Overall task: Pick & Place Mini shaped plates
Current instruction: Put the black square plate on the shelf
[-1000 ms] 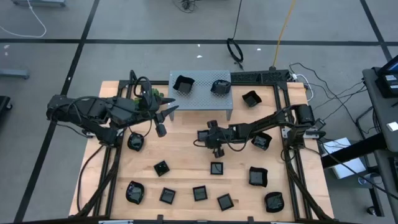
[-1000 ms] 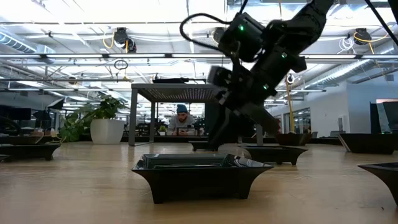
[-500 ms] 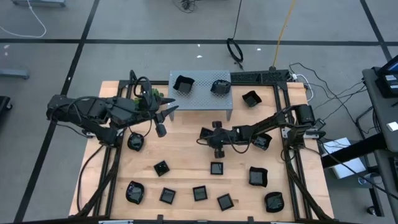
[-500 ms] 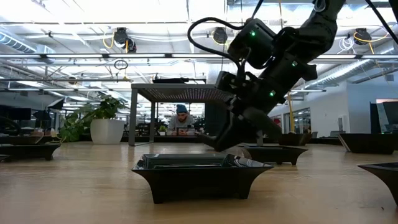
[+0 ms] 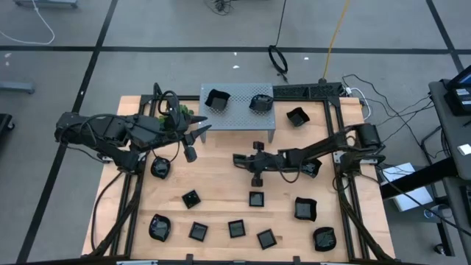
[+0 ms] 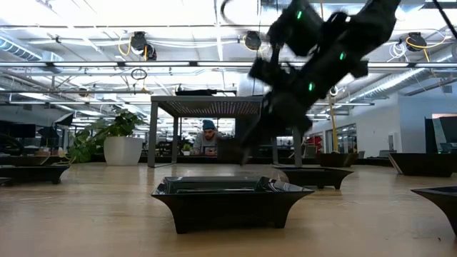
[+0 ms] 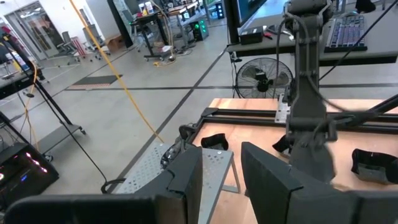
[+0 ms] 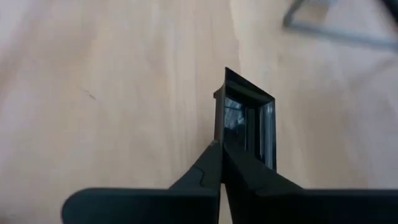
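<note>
Several mini shaped plates, small glossy black dishes, lie about the wooden table [image 5: 221, 184]. Two more rest on the grey perforated stand [image 5: 237, 110]. My right gripper [image 5: 239, 158] [image 8: 222, 146] hangs over the table's middle, just in front of the stand, shut on one small square plate [image 8: 245, 124]. In the low view this gripper [image 6: 246, 146] is blurred above a plate in the foreground [image 6: 228, 203]. My left gripper [image 5: 193, 136] [image 7: 221, 180] stays raised at the stand's left end, open, nothing between its fingers. My right gripper pinches the square plate's rim [image 8: 219, 134] between its two fingers, at the middle of one side. The fingers slant down from the table's right side. The plate is tipped steeply on edge beyond the fingertips and looks raised off the wood.
A green potted plant stands by the stand's left end, under my left arm. Plates sit at the far right [image 5: 298, 115], at the left [image 5: 160, 168], by my right arm [image 5: 310, 168], and in a row along the near edge [image 5: 236, 228]. Black rails frame the table.
My right gripper has shut on the square plate, rolled about its own line and risen a little. The plate has come up from lying flat and now stands tipped on edge in the fingers.
</note>
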`<move>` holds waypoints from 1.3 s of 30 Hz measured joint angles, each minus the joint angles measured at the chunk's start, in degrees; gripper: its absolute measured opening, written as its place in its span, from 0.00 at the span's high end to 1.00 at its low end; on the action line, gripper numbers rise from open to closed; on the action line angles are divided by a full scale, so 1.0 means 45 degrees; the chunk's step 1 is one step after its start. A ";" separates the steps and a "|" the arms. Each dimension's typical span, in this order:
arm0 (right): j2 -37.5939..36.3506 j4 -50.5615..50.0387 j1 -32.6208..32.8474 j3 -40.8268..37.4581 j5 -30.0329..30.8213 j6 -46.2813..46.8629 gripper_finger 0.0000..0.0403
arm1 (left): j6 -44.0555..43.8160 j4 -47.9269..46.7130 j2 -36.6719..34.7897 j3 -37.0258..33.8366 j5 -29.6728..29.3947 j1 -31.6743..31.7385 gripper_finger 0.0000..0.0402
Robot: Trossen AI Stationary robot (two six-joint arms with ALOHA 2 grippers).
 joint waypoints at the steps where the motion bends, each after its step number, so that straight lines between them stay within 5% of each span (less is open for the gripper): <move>1: -0.0305 -0.0014 0.0085 0.0000 -0.0002 -0.0005 1.00 | 0.0000 0.0000 -0.0002 0.0000 0.0000 0.0000 0.71; 11: -0.3820 -0.0135 0.0345 0.0000 0.0110 -0.0275 1.00 | 0.0000 0.0000 0.0000 0.0000 0.0003 0.0000 0.71; 16: -0.4717 0.0270 0.0203 0.0015 0.1505 -0.0920 1.00 | 0.0000 0.0000 -0.0002 0.0000 0.0000 0.0000 0.71; 20: -0.4725 0.0179 -0.0374 0.0015 0.2383 -0.1499 1.00 | 0.0000 0.0044 0.0003 0.0000 0.0005 0.0000 0.71; 34: -0.3258 0.1040 -0.3196 0.0024 0.2296 -0.3515 1.00 | 0.0006 0.1212 0.0003 0.0000 0.0000 0.0000 0.71; 39: -0.3211 0.1364 -0.3660 0.0024 0.0995 -0.3821 1.00 | 0.0005 0.1228 0.0003 0.0000 0.0005 0.0121 0.71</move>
